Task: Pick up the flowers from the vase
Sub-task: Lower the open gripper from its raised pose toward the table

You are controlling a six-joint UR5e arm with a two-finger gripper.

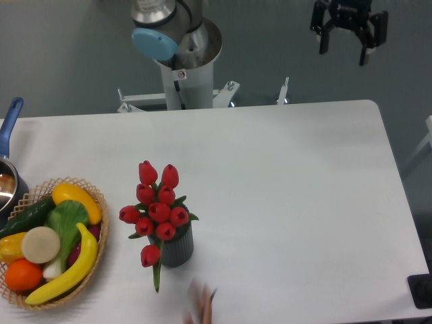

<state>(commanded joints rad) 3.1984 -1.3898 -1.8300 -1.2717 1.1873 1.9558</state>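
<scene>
I'm looking at a wide white bench (283,182), with my gripper (347,37) hanging up at the far right corner, fingers spread and holding nothing, well apart from the flowers (156,206), which stand in the vase (179,246) near the front left. My worry: pinch too low and the light vase lifts or tips with the bunch. The basket (94,196) sits near, so a wide swing could clip it. One bloom droops low and might slip the grasp.
</scene>
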